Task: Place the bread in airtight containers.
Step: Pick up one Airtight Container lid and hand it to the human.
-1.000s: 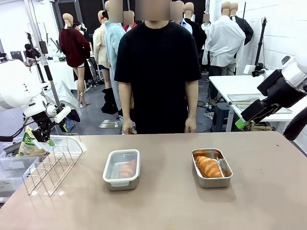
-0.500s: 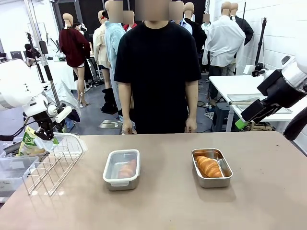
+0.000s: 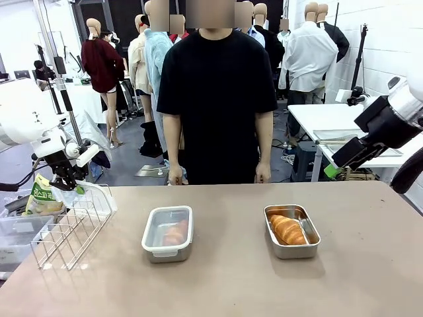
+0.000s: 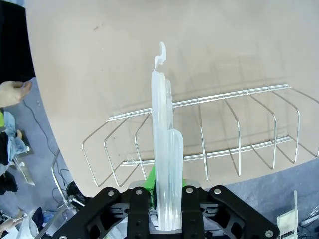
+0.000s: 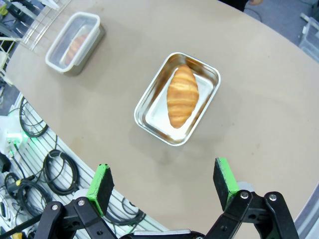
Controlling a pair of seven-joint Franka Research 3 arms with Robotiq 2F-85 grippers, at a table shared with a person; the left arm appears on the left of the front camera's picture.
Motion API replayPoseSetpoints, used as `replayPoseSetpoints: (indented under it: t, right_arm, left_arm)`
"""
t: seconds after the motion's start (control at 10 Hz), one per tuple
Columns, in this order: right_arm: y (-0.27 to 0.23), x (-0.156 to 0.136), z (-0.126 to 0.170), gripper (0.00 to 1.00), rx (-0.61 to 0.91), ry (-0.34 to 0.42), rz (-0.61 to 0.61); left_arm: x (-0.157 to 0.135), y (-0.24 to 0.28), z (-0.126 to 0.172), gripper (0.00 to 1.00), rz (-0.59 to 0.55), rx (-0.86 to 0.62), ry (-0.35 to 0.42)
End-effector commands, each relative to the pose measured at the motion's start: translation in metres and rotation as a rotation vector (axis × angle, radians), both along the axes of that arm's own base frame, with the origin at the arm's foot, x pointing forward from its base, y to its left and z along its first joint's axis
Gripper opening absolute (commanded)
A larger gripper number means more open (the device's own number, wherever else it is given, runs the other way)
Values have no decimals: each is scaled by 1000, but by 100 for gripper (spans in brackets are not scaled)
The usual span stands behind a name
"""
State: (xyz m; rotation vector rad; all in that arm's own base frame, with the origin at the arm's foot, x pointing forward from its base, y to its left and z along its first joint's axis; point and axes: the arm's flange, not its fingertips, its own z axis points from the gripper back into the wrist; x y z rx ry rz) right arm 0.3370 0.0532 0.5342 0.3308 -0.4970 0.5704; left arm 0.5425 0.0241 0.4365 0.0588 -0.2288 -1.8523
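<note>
Two airtight containers sit mid-table. The left container [image 3: 167, 233] [image 5: 76, 42] has its clear lid on, with a bread roll inside. The right container [image 3: 291, 246] [image 5: 149, 112] is uncovered and holds a golden bread roll [image 3: 287, 229] [image 5: 181, 95]. At the table's left end my left gripper [image 3: 71, 183] [image 4: 167, 209] is shut on a clear plastic lid [image 4: 162, 144], held edge-on in the wire rack [image 3: 69, 228] [image 4: 239, 149]. My right gripper [image 3: 334, 169] [image 5: 162, 183] hangs open, high up to the right of the uncovered container.
A green-and-yellow printed bag [image 3: 41, 198] and a clear bin [image 3: 16, 232] lie left of the rack, off the table. A person [image 3: 217, 99] stands at the far edge, arms hanging down. Bare tabletop lies between and in front of the containers.
My left gripper closed on the clear lid at the rack. The right arm, both containers and the person stayed still.
</note>
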Motion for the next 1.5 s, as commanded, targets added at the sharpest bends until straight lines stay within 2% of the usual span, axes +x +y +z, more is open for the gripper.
replayPoseSetpoints:
  t: [0.0, 0.3, 0.6, 0.7, 1.0, 1.4]
  right_arm:
    - [0, 0, -1, 100, 14, 6, 4]
    - [0, 0, -1, 100, 14, 6, 4]
    - [0, 0, -1, 100, 14, 6, 4]
    - [0, 0, -1, 100, 14, 6, 4]
    - [0, 0, -1, 100, 14, 6, 4]
    - [0, 0, -1, 100, 14, 6, 4]
  left_arm:
    - [6, 1, 5, 0, 25, 19, 38]
    - [4, 1, 9, 0, 38, 17, 69]
    - [-8, -2, 49, 0, 40, 1, 31]
    - [-15, -3, 66, 0, 38, -11, -3]
    - [-43, -9, 112, 0, -11, -9, -33]
    - [-53, -31, 134, 0, -120, -96, -172]
